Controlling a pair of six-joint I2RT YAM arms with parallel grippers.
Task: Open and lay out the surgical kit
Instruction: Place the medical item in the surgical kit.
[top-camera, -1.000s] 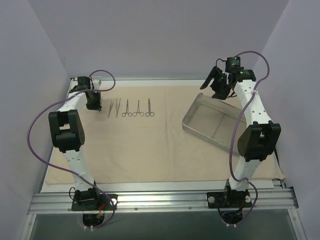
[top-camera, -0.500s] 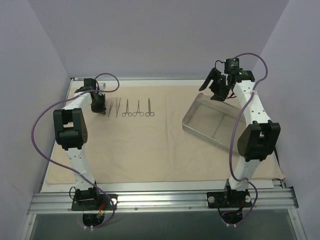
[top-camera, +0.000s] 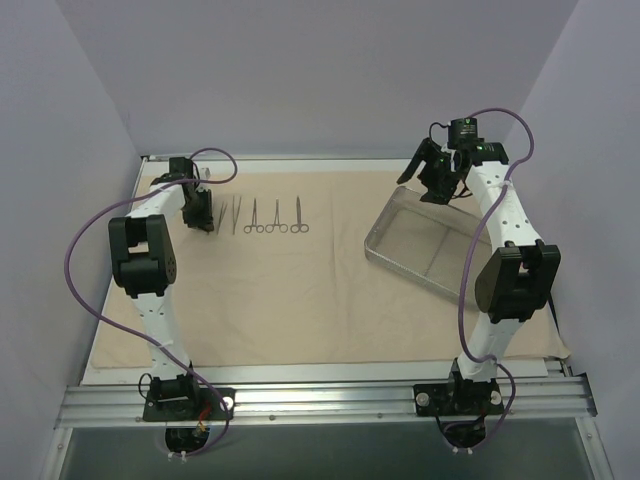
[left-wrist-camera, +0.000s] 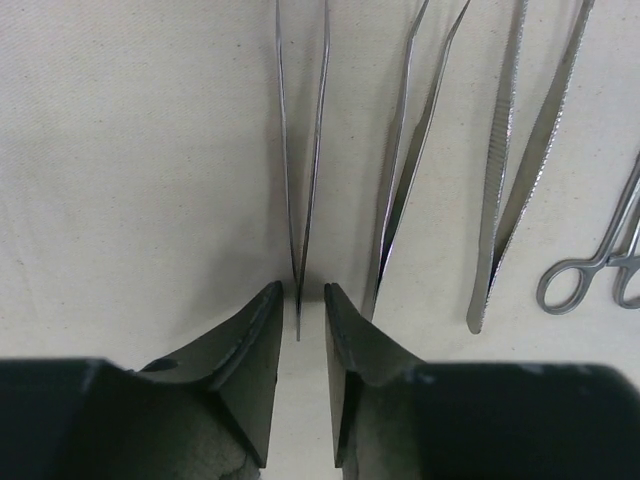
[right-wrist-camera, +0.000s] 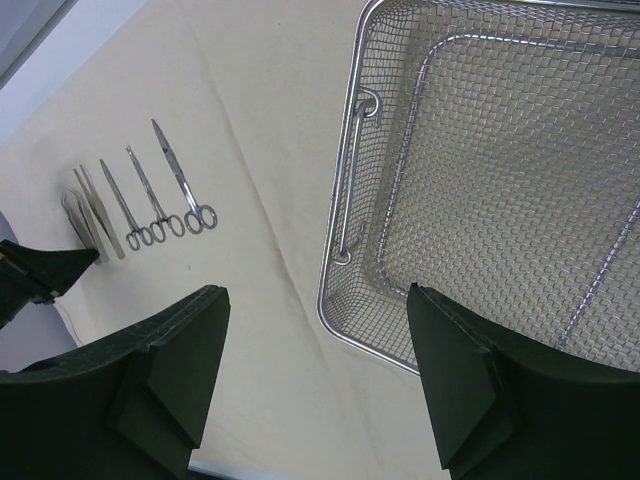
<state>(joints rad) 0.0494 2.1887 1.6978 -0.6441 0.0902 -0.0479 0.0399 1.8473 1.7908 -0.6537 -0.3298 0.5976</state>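
The left pincer (left-wrist-camera: 302, 292), narrowly spread, straddles the joined end of thin steel tweezers (left-wrist-camera: 298, 300), leftmost in a row of slim metal instruments (top-camera: 265, 217) on the beige cloth sheet (top-camera: 300, 300); the right pincer (right-wrist-camera: 315, 295) hangs spread wide above the rectangular wire-mesh metal tray (right-wrist-camera: 500, 180), which lies on the cloth's right side.

White arms (top-camera: 165, 330), black joints (top-camera: 137, 262) and claws (left-wrist-camera: 300, 290) (purple cables (top-camera: 68, 265) looped alongside).

Overhead plus close wrist views — shared cloth (top-camera: 300, 290)
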